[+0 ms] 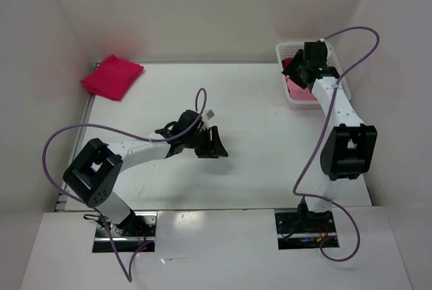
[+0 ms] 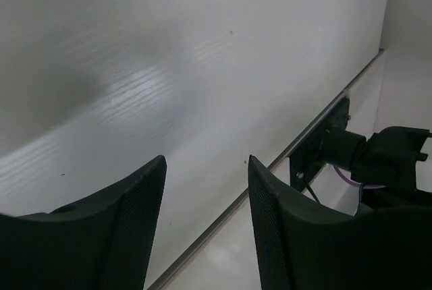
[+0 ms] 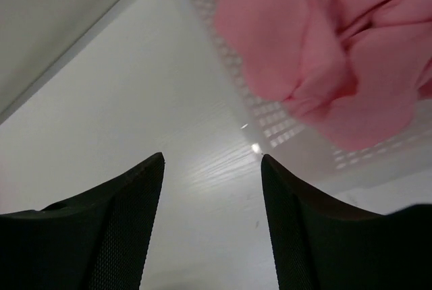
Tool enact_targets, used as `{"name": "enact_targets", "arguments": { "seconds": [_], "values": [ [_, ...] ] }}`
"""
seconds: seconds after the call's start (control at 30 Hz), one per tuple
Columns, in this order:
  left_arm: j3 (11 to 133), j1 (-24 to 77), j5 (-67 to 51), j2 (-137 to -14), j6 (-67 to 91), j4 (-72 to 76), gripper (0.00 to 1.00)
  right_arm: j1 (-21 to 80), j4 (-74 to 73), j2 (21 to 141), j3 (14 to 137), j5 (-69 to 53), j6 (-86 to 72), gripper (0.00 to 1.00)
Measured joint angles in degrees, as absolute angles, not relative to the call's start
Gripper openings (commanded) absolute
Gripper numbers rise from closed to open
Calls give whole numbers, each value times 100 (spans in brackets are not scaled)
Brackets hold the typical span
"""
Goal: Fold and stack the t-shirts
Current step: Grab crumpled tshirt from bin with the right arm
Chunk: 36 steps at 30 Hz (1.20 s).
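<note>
Pink shirt (image 3: 317, 54) lies bunched in loose, rounded folds inside the white basket (image 3: 270, 118), at about 2 o'clock on the bench (image 1: 256, 101). It looks like soft, light cloth with no stiffness, so it will sag and drag when lifted. Best hold is probably a pinch on one raised fold near the top of the heap, or on a collar or shoulder edge if one shows; none can be made out here. A snag on the basket's lattice wall is possible.

A bit of dark red shirt (image 1: 289, 65) shows at the basket's left side, mostly hidden. Magenta shirt (image 1: 113, 76) sits folded flat at 10 o'clock, well apart.

Right tool (image 3: 212, 158) hangs over the basket's near-left rim, fingers spread, nothing between them. Left tool (image 2: 206, 162) is at mid-bench, around 7 o'clock of centre, also spread and empty, facing bare bench.
</note>
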<state>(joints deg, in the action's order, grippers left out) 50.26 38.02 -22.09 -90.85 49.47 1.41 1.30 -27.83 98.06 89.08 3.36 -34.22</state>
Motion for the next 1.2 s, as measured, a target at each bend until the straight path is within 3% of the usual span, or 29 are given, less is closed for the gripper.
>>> {"name": "enact_targets", "arguments": {
  "seconds": [0.2,0.47,0.5,0.53,0.63,0.67,0.7,0.73,0.8,1.0,1.2],
  "values": [
    [5026,3793,-2263,-8925,4744,165,64,-408,-3055,11170,9810,832,-3242,72],
    [5026,3791,-2235,-8595,4475,150,68,-388,-3249,12132,10715,908,-3120,72],
    [5026,3791,-2233,-8595,4473,126,68,-388,-3245,12237,10809,893,-3109,70],
    [5026,3791,-2233,-8595,4469,110,68,-388,-3249,12315,10847,875,-3098,61],
    [5026,3791,-2233,-8595,4440,62,68,-388,-3269,12501,10943,816,-3055,47],
    [5026,3791,-2226,-8595,4427,45,68,-388,-3264,12549,10962,799,-3052,32],
    [5026,3791,-2217,-8595,4414,34,68,-388,-3264,12578,10973,781,-3048,25],
    [5026,3791,-2206,-8595,4412,23,68,-388,-3264,12589,10989,770,-3070,12],
    [5026,3791,-2174,-8595,4410,5,68,-390,-3262,12589,11004,749,-3096,3],
    [5037,3789,-2067,-8593,4410,-54,68,-423,-3203,12110,10897,705,-3205,0],
    [5356,3400,-2252,-8595,4442,-180,69,-438,-3098,9983,10403,351,-3352,0]
  ]
}}
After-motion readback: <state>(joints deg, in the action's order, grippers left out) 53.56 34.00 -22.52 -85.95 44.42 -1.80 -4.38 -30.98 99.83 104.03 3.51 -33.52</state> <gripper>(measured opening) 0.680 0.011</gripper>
